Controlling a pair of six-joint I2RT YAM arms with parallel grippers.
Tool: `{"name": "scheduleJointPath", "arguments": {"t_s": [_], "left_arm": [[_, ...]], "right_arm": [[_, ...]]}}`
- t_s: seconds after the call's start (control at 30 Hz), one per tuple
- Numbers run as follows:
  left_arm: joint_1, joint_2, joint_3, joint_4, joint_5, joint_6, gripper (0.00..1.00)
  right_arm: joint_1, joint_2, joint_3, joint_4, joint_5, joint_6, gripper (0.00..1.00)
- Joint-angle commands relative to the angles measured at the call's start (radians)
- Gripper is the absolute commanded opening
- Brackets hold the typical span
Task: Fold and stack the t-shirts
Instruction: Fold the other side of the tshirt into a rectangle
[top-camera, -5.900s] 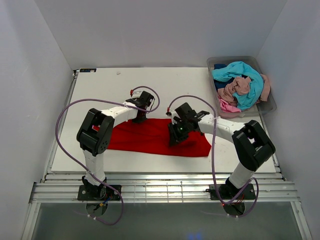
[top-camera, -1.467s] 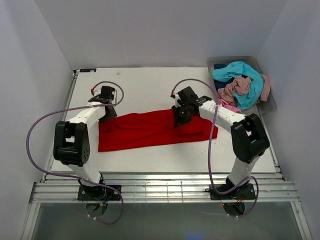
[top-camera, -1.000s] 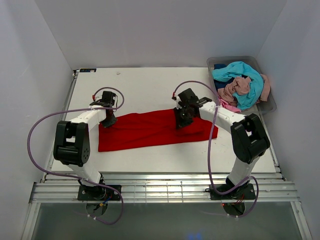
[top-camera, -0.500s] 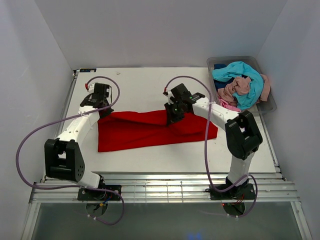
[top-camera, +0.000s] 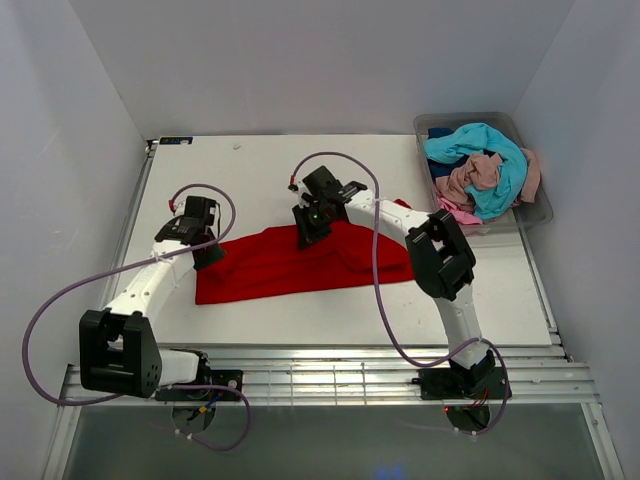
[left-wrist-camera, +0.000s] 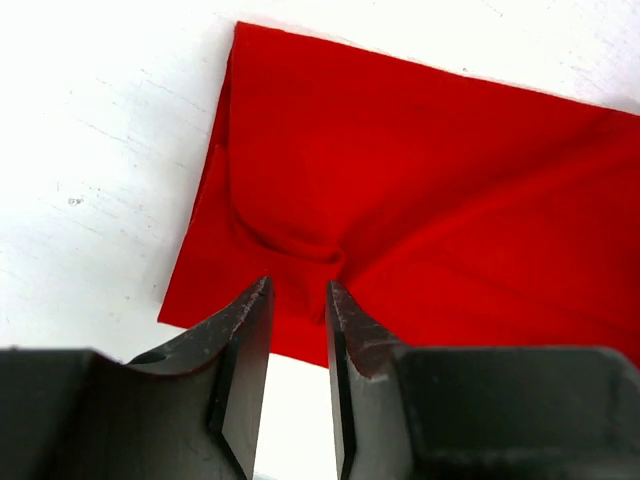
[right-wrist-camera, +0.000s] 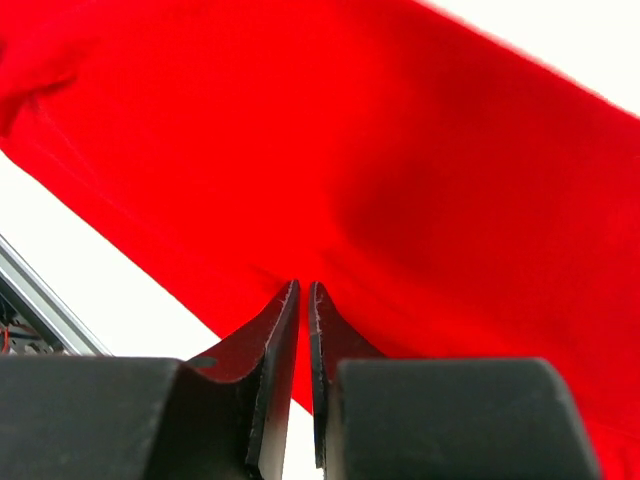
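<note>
**One pincer holds the red shirt**

The red t-shirt (top-camera: 265, 270) lies on the white table (top-camera: 250, 170), near the middle of the top view. It makes a long strip from the lower left to the right. Most of it is flat, but the cloth bunches up into folds at its upper middle.

The left gripper (top-camera: 207, 254) is at the left end of the shirt, close to the upper left corner of the cloth. In the left wrist view its two black fingers (left-wrist-camera: 248, 330) have only a small gap between them. The near edge of the red cloth shows through that gap, and a little wrinkle puckers just past the tips. It is not pinching the shirt.

The right gripper (top-camera: 304, 233) is at the top edge of the shirt, near the middle of the table. Its arm reaches far over to the left. In the right wrist view its fingers (right-wrist-camera: 280, 330) are pressed almost together, with red cloth right at the tips. It is pinching the shirt.

A clear bin (top-camera: 535, 213) stands at the upper right of the table, well apart from the red shirt. Other shirts are heaped in it: a turquoise tee (top-camera: 487, 140) on top, a dusty pink tee (top-camera: 470, 180) under it, a bright pink tee (top-camera: 455, 213) at the near side, and a dark blue tee (top-camera: 439, 133) at the far corner.
</note>
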Motion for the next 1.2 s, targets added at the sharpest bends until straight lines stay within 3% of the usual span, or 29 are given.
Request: {"name": "scheduleJointPath", "arguments": {"t_s": [0.0, 0.23, 0.5, 0.8, 1.17], "left_arm": [[0.001, -0.073, -0.005, -0.026, 0.0, -0.024, 0.39], [0.001, -0.082, 0.051, -0.047, -0.022, -0.032, 0.42], [0.001, 0.131, 0.021, 0.098, -0.019, -0.009, 0.24], [0.009, 0.322, 0.058, 0.147, -0.061, 0.006, 0.18], [0.177, 0.369, 0.061, 0.2, -0.042, 0.082, 0.15]], "right_arm": [[0.004, 0.008, 0.04, -0.017, -0.019, 0.006, 0.14], [0.004, 0.021, 0.044, -0.015, 0.002, 0.0, 0.14], [0.003, 0.024, 0.056, -0.015, 0.071, 0.009, 0.08], [-0.003, 0.082, 0.073, -0.041, 0.134, 0.0, 0.08], [-0.054, 0.044, -0.121, -0.05, 0.162, 0.0, 0.08]]}}
